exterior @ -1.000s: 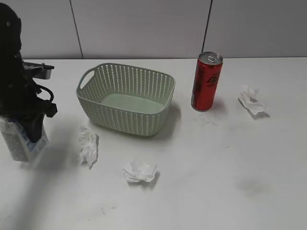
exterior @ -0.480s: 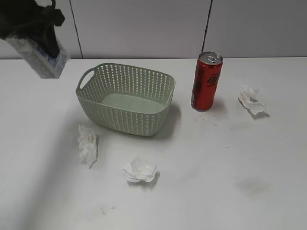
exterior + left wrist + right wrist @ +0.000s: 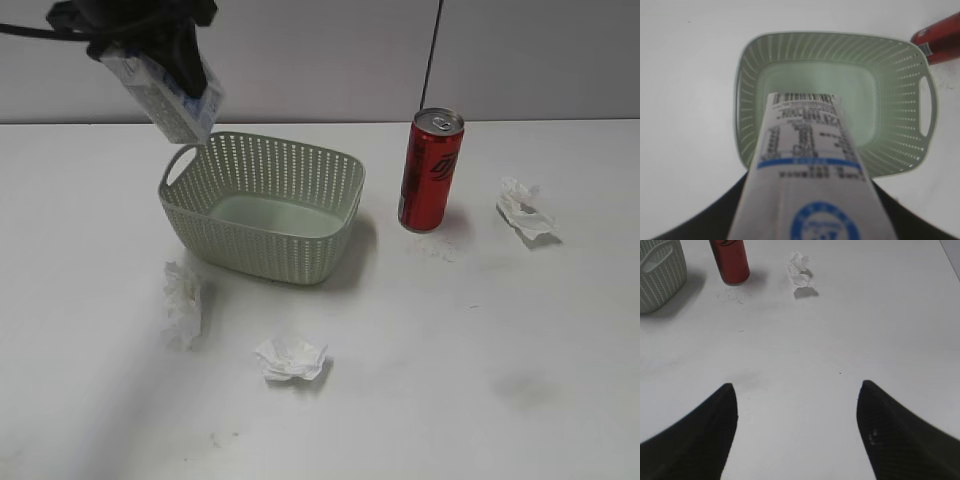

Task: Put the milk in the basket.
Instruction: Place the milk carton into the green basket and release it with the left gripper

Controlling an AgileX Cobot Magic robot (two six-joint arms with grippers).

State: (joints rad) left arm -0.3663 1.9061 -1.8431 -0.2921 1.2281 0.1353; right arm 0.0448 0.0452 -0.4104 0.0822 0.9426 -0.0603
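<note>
My left gripper [image 3: 150, 45] is shut on the milk [image 3: 168, 95], a white carton with blue panels, and holds it tilted in the air above the left handle end of the basket [image 3: 262, 205]. In the left wrist view the milk [image 3: 807, 170] fills the lower middle, with the empty sage-green basket [image 3: 900, 145] below and beyond it. My right gripper [image 3: 796, 385] is open and empty above bare table; it does not show in the exterior view.
A red can [image 3: 431, 170] stands right of the basket, also in the right wrist view [image 3: 730, 260]. Crumpled tissues [image 3: 184, 303] lie at the far right [image 3: 524, 208], left front of the basket and in front of it [image 3: 291, 358].
My left gripper has carried the milk from low at the table's left edge up and to the right, to above the basket's left end.
</note>
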